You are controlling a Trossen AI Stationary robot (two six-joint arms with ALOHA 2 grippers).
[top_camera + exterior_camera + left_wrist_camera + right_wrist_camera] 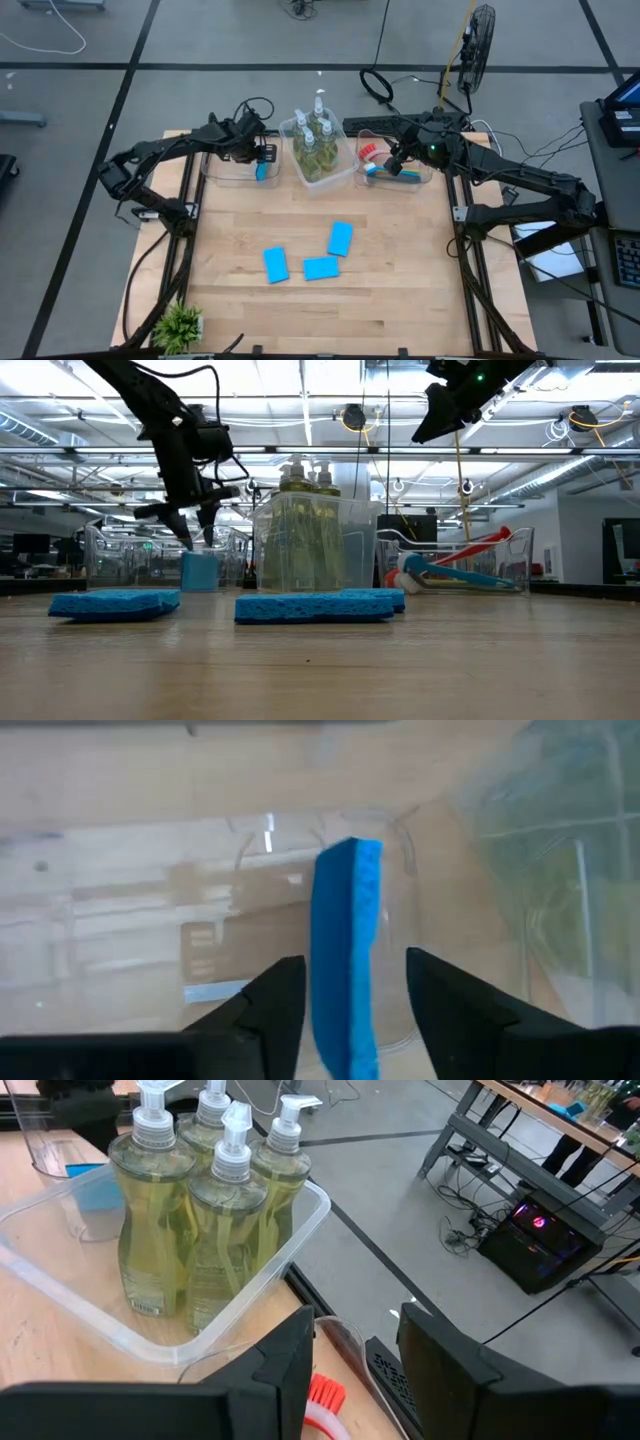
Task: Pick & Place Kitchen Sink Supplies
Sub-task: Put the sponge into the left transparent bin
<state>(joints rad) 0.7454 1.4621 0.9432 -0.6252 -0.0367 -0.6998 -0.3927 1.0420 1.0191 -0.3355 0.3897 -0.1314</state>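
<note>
The left gripper (345, 995) hangs inside the left clear tub (222, 170), fingers (275, 1005) parted with slim gaps either side of a blue sponge (348, 960) standing on its narrow edge between them, long axis running away from the fingertips; the tub wall lies just beyond. The right gripper (355, 1350), fingers apart and empty, hovers over the right tub (420, 178) holding the brushes (385, 170). The middle tub (290, 1240) holds four upright pump bottles (205, 1220). Three sponges (318, 267) lie flat on the table (400, 280).
</note>
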